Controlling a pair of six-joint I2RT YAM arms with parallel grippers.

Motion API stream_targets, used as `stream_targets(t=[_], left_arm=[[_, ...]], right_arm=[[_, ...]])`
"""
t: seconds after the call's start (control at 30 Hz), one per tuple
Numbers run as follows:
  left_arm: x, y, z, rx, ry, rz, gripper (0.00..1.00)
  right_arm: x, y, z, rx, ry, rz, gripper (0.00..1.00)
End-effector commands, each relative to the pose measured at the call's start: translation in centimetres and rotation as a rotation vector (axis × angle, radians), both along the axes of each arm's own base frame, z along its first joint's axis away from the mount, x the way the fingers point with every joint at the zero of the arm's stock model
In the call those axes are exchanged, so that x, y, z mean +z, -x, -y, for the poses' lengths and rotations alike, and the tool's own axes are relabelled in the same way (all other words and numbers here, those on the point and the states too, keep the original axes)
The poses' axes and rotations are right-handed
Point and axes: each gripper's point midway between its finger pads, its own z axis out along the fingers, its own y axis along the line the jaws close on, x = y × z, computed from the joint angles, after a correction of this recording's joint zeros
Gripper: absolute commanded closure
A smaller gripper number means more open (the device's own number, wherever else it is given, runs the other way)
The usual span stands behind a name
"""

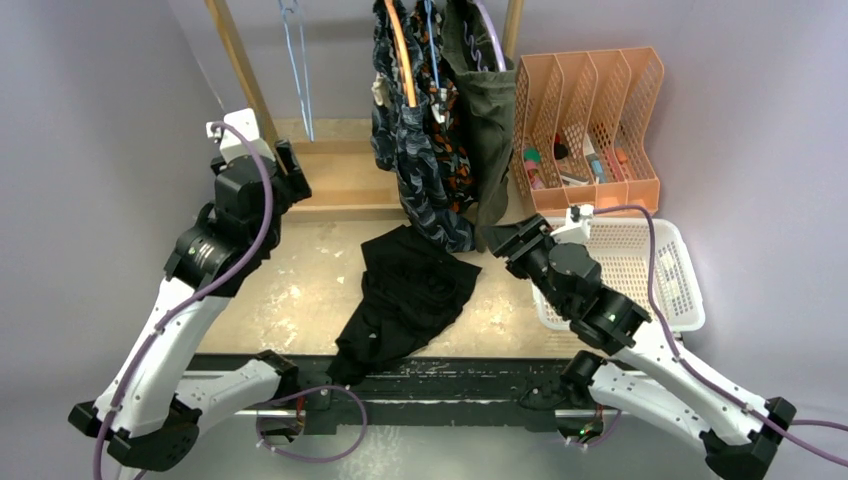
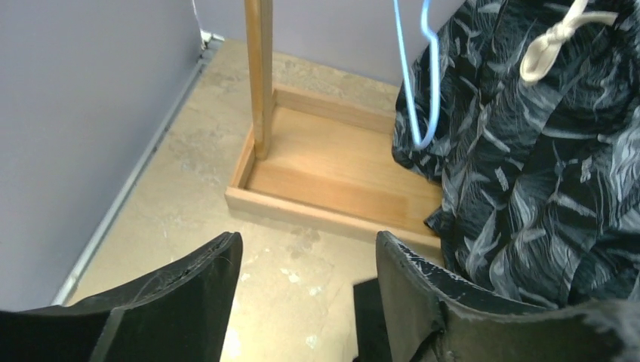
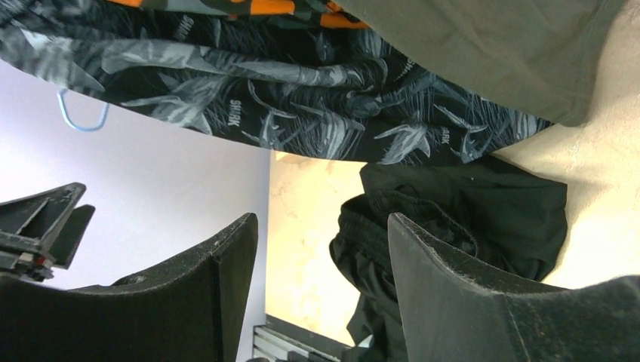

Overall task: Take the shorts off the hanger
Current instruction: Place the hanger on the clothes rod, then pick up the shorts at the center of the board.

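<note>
lying near right end effector (image 1: pixel 492 238): shorts (image 1: pixel 405 295)

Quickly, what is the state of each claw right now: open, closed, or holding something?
Left claw: open, nothing between its fingers.
Right claw: open, nothing between its fingers.
</note>
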Motion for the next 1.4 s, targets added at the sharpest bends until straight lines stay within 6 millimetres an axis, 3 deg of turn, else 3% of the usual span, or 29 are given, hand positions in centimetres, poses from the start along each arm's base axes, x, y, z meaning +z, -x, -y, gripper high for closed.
stream_targets(t=[0.0, 0.17, 0.33, 0.43, 0.63, 0.8, 0.87, 0.97, 1.17, 1.37], left_arm=[[-2.6, 2.2, -0.1, -0.024, 0.063, -0.068, 0.33], [-6.3, 4.4, 0.1, -0.035, 0.16, -0.125, 0.29], [-10.7, 5.3, 1.0, -0.033, 0.243, -0.203, 0.25], [-13.5, 5.3, 2.3, -0.033, 0.316, -0.266, 0.24], [-18.2, 4.5, 5.9, -0.079, 0.5, -0.329, 0.23], [-21.1, 4.2, 6.5, -0.056, 0.532, -0.372, 0.21], [-21.1, 4.3, 6.5, -0.057, 0.522, -0.376, 0.21], [-20.3, 4.5, 4.5, 0.015, 0.468, -0.348, 0.21], [-15.9, 5.8, -0.1, 0.162, 0.429, -0.196, 0.19], [-12.3, 7.9, -3.1, 0.223, 0.433, -0.07, 0.19]], right_arm=[[0.5, -0.2, -1.5, 0.068, 0.025, 0.035, 0.33], [-1.6, 0.0, -3.7, 0.181, 0.081, 0.012, 0.3], [-4.8, 0.1, -5.7, 0.283, 0.166, -0.053, 0.27], [-6.9, 0.2, -6.7, 0.347, 0.249, -0.092, 0.22], [-13.4, 0.8, -9.1, 0.475, 0.401, -0.266, 0.14], [-16.6, 2.2, -11.8, 0.448, 0.558, -0.322, 0.01], [-16.9, 2.2, -12.9, 0.454, 0.594, -0.31, 0.01], [-17.0, 2.2, -14.0, 0.439, 0.656, -0.282, 0.01], [-18.4, 1.4, -16.7, 0.463, 0.79, -0.275, 0.01], [-22.9, 0.9, -15.5, 0.445, 1.018, -0.349, 0.0]])
